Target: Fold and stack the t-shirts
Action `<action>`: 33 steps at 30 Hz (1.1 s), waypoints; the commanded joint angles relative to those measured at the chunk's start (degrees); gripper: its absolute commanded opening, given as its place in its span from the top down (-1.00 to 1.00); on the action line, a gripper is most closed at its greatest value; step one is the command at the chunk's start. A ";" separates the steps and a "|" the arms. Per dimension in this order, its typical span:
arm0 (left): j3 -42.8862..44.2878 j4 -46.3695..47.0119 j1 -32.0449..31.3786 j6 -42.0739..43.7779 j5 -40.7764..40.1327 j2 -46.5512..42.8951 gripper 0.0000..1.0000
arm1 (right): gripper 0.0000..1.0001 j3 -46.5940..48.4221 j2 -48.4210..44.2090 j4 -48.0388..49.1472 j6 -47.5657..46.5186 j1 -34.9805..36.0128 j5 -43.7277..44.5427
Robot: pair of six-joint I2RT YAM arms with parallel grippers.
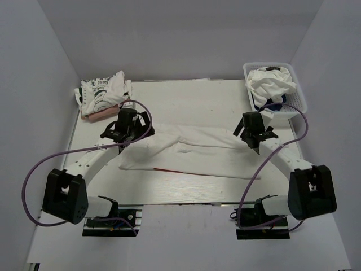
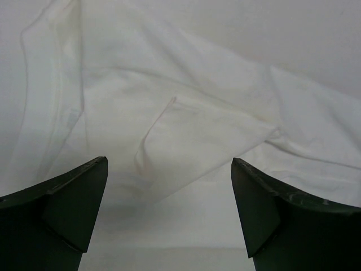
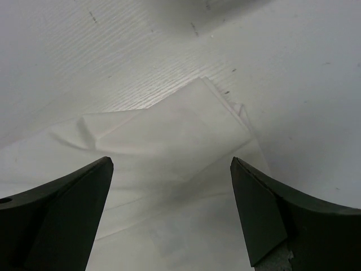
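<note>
I have one white t-shirt (image 1: 197, 149) lying across the middle of the table (image 1: 192, 104), folded into a long band running left to right, with a thin red line showing along its near edge. The left gripper (image 1: 121, 137) hangs over the band's left end and the right gripper (image 1: 257, 141) over its right end.

On the left wrist feed the fingers (image 2: 67, 209) stand wide apart with nothing between them, only creased white cloth filling the view below. The right wrist feed shows the same: that pincer is spread wide and holds nothing, and a corner of the band lies under it on the bare tabletop. Neither set of tips touches the fabric.

At the far left corner sits a folded pile: a lettered t-shirt (image 1: 104, 90) on top (white with black print) and a pinkish t-shirt (image 1: 90, 116) peeking out beneath it. At the far right corner the basket (image 1: 300, 97) holds a heaped white t-shirt (image 1: 273, 83), with a bit of navy cloth (image 1: 280, 101) showing under it at the near side
</note>
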 commanded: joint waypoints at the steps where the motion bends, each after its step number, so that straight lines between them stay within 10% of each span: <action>1: 5.17 4.10 -0.23 1.20 2.17 5.43 -1.00 | -0.81 5.58 5.29 2.47 -5.44 -0.41 -6.96; 12: 12.13 -0.03 -0.23 1.20 8.76 24.43 -1.00 | -0.81 5.60 20.50 4.93 -5.01 -2.87 -16.83; 23: 3.94 0.14 1.18 -0.82 4.20 26.42 -1.00 | -0.81 -1.25 15.15 3.35 -1.93 -5.60 -16.04; 33: 51.79 -8.62 1.18 2.95 4.46 62.19 -1.00 | -0.81 -17.59 -0.23 4.74 2.82 4.75 -26.04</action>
